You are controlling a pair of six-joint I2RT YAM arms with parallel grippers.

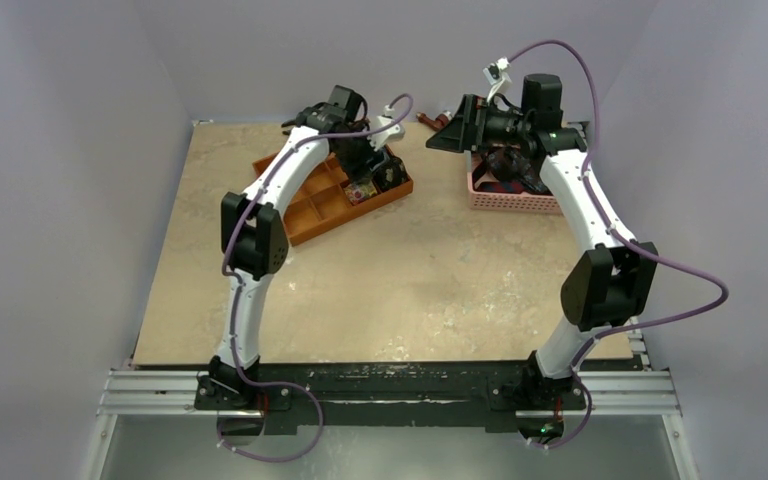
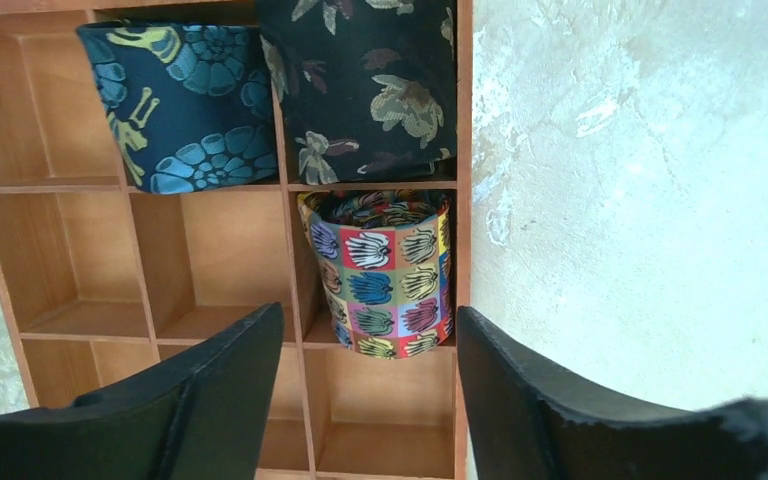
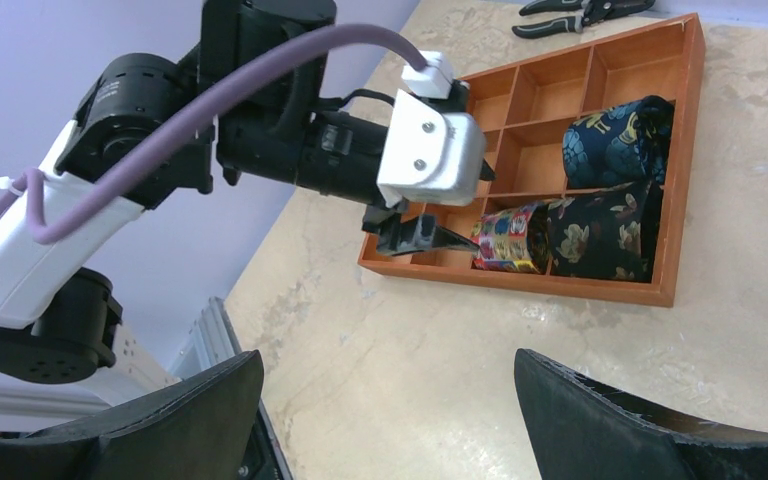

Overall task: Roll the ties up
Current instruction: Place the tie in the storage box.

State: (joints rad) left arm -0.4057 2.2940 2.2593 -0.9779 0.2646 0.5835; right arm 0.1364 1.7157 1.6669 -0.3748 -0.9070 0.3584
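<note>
Three rolled ties stand in the orange tray [image 2: 465, 150]: a colourful print coil [image 2: 385, 275], a blue one [image 2: 185, 105] and a dark floral one [image 2: 365, 85]. My left gripper [image 2: 368, 315] is open and empty, just above and in front of the colourful coil, not touching it. In the right wrist view the same coils show, colourful [image 3: 508, 238], dark floral [image 3: 600, 235] and blue [image 3: 615, 140], with the left gripper [image 3: 415, 235] beside them. My right gripper [image 3: 388, 360] is open and empty above bare table. More dark ties [image 1: 505, 165] lie in a pink basket [image 1: 500, 203] under the right arm.
The tray [image 1: 310, 215] sits at the back left of the table with several empty compartments [image 2: 225, 260]. Black-handled pliers [image 3: 580, 12] lie beyond the tray near the back wall. The right arm [image 1: 585, 215] reaches over the basket.
</note>
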